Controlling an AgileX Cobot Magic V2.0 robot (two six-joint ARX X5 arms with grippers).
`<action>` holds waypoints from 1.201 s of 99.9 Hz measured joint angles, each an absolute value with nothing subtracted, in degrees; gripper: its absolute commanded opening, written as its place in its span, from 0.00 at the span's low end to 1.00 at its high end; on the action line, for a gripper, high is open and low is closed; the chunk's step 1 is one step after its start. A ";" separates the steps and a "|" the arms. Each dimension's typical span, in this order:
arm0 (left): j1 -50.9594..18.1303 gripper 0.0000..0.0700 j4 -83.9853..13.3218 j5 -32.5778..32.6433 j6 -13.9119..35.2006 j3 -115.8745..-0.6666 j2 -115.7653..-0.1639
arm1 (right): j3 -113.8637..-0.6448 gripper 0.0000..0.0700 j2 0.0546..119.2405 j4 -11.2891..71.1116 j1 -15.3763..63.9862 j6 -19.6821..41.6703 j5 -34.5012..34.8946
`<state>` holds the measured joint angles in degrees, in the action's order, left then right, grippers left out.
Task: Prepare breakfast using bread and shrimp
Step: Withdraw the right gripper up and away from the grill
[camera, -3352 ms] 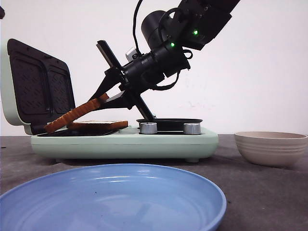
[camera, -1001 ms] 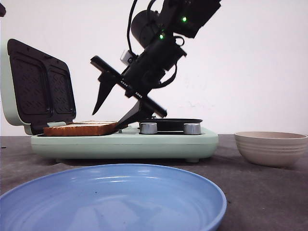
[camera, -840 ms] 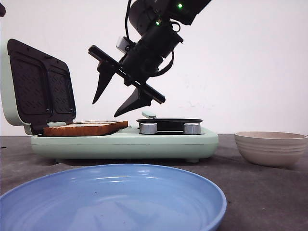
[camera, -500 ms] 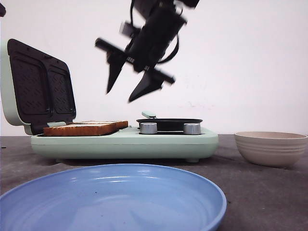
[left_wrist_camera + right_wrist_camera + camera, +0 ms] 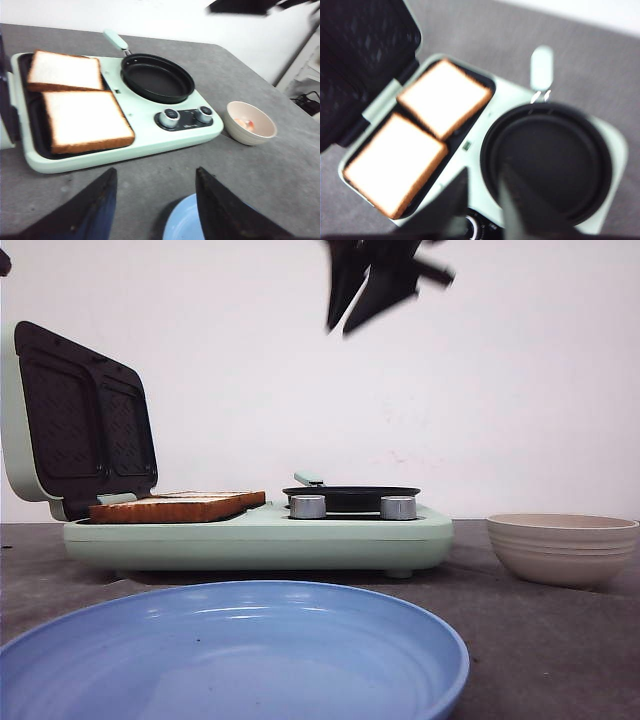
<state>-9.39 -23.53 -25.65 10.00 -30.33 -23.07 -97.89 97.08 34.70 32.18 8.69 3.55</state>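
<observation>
The grey table (image 5: 280,165) carries everything here. Biggest thing on it is the mint-green breakfast maker (image 5: 260,535), lid (image 5: 75,420) propped open at the robot's left with its dark ridged plates facing out. Next is the blue plate (image 5: 230,650), closest to the front camera and partly cut off by the frame.

The bread (image 5: 85,120) is on the press side of the maker, two slices lying flat side by side, edges just about touching, white faces up with orange-brown crusts. In the right wrist view both slices (image 5: 415,132) sit next to the open lid.

Beside them on the same appliance is the black frying pan (image 5: 157,77), its pale handle pointing away from the two silver knobs (image 5: 170,116). A beige bowl (image 5: 563,545) stands off to the right, apart from the maker, with something pinkish inside, too blurry to name.

The right claw (image 5: 362,300) hangs high above the pan, blurred, fingers slightly parted and holding nothing. The left claw (image 5: 152,205) is spread wide over the table, nothing between its fingers.
</observation>
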 measured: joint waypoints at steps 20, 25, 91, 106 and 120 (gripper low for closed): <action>-9.39 0.35 -23.53 -25.02 10.00 -30.33 -23.07 | -96.71 0.00 90.43 35.90 32.25 7.16 3.62; -9.39 0.35 -23.53 -24.97 10.00 -30.33 -23.07 | -94.48 0.00 88.44 34.72 32.25 6.72 3.64; -9.39 0.35 -23.53 -24.25 10.55 -30.33 -23.07 | -36.56 0.00 44.49 12.38 32.36 6.59 7.55; -9.39 0.35 -23.53 -23.73 11.35 -30.33 -23.07 | -29.58 0.00 37.08 12.12 32.36 9.98 7.53; -9.39 0.35 -23.49 -21.91 11.73 -30.33 -23.07 | -24.27 0.00 32.21 12.34 32.40 13.41 7.55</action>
